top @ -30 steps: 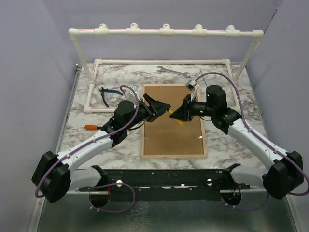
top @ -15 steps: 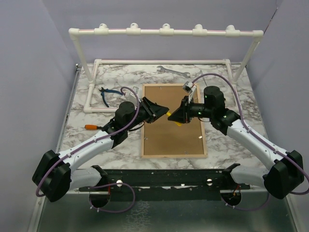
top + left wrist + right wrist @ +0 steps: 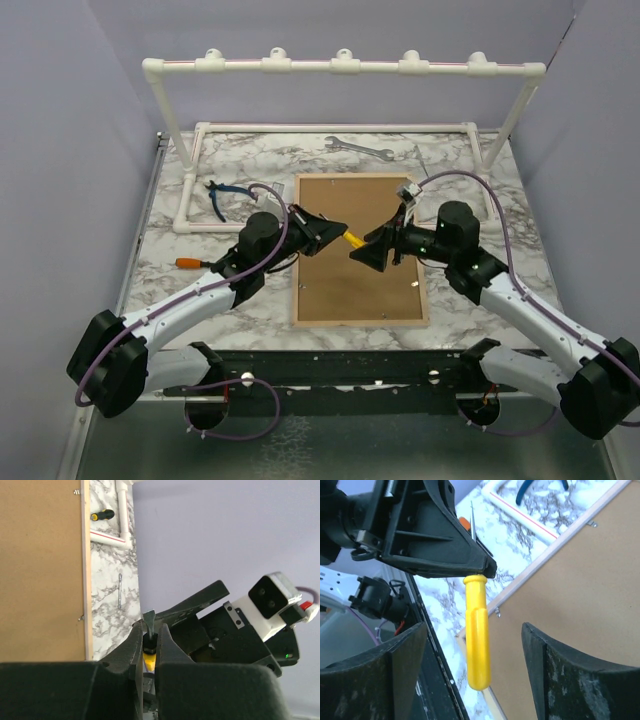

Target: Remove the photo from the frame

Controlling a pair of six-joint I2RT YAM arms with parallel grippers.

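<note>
Centre of the top view: frame [image 3: 360, 290] is lying face down, brown back up, photo hidden inside. Left gripper [image 3: 338, 228] is clamping a yellow screwdriver [image 3: 352, 240]; right gripper [image 3: 362, 254] is gaping around its handle. Likely a hand-over; the next move is calling for a square close on the handle.

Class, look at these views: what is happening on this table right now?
The left gripper is shut on a yellow-handled tool, held above the frame. The frame lies face down with its brown back in place. The right gripper is open, its fingers either side of the tool's handle without touching it. The photo is not visible.
</note>
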